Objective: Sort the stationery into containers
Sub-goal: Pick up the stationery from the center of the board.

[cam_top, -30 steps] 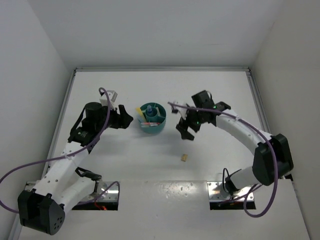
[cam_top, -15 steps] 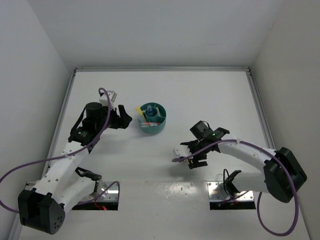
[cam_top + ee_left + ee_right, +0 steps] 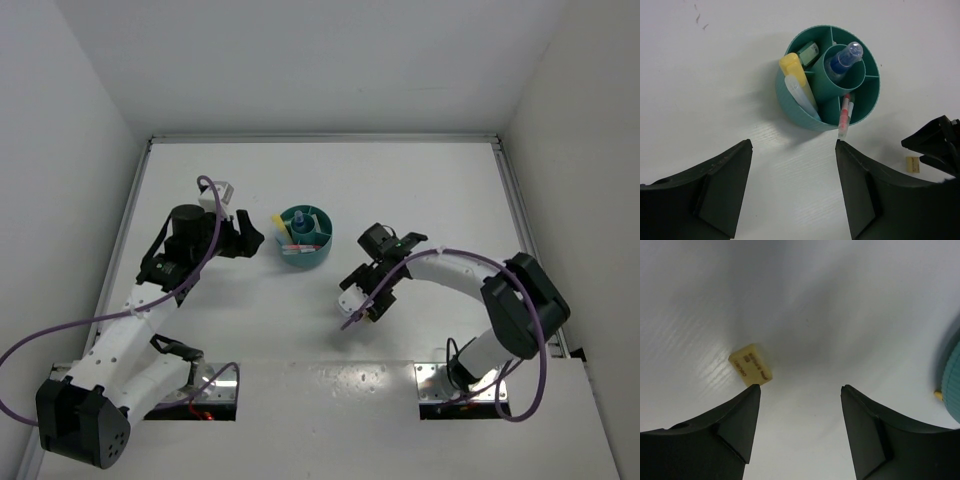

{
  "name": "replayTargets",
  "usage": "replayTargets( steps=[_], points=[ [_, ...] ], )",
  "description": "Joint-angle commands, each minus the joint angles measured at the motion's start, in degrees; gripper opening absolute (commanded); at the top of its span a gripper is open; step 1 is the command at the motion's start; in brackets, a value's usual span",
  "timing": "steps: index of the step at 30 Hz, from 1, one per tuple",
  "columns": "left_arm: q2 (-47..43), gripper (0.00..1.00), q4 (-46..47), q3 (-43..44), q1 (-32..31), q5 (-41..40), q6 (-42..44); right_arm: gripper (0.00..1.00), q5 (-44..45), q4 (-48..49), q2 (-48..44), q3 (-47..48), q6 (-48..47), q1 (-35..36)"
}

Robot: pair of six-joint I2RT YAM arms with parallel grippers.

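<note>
The teal round organiser [image 3: 322, 252] stands mid-table. In the left wrist view its wall [image 3: 807, 121] is seen from above, holding a yellow stick [image 3: 794, 70], a pale stick [image 3: 799, 95], a mint-green item [image 3: 808, 51], a blue-capped tube [image 3: 844, 59] in the central well and a pink-and-white pen [image 3: 845, 112]. My left gripper [image 3: 792, 145] is open and empty, just left of the organiser [image 3: 245, 235]. My right gripper [image 3: 800, 387] is open and empty, low over the table right of the organiser [image 3: 367, 297]. The tiny tan block [image 3: 751, 365] lies just beyond its left fingertip, outside the jaws; it also shows in the left wrist view [image 3: 912, 164].
White walls enclose the table on the left, back and right. The organiser's edge [image 3: 954, 385] shows at the right of the right wrist view. A purple cable [image 3: 352, 317] runs over the right arm and gripper.
My right gripper has swung from beside the organiser toward the front, then a little left and back, and now hovers over the tan block. The left arm has not moved.
</note>
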Motion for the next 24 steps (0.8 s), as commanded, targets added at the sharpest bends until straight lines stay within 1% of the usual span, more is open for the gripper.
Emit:
replayTargets(
  steps=[1, 4, 9, 12, 13, 17, 24],
  points=[
    [-0.42, 0.73, 0.82, 2.20, 0.03, 0.14, -0.33, 0.66, -3.03, -6.69, 2.79, 3.65, -7.05, 0.06],
    [-0.42, 0.73, 0.82, 2.20, 0.03, 0.66, 0.19, 0.66, -3.64, -10.92, 3.33, 4.72, -9.78, 0.59],
    [-0.42, 0.73, 0.82, 2.20, 0.03, 1.19, 0.20, 0.66, -3.64, -11.54, 0.53, 2.53, -10.31, 1.11],
    [-0.42, 0.73, 0.82, 2.20, 0.03, 1.20, 0.20, 0.66, -2.95, -11.54, 0.52, 1.12, -10.31, 1.11],
    [-0.42, 0.73, 0.82, 2.20, 0.03, 1.20, 0.20, 0.66, -2.94, -9.54, 1.13, 1.11, -10.31, 1.11],
    [-0.94, 0.73, 0.82, 2.20, 0.03, 1.20, 0.20, 0.65, -2.94, -6.80, 3.94, -0.47, -10.31, 1.64],
    [-0.94, 0.73, 0.82, 2.20, 0.03, 1.20, 0.20, 0.58, -1.00, -4.42, 6.31, -1.52, -10.31, 2.78]
  ],
)
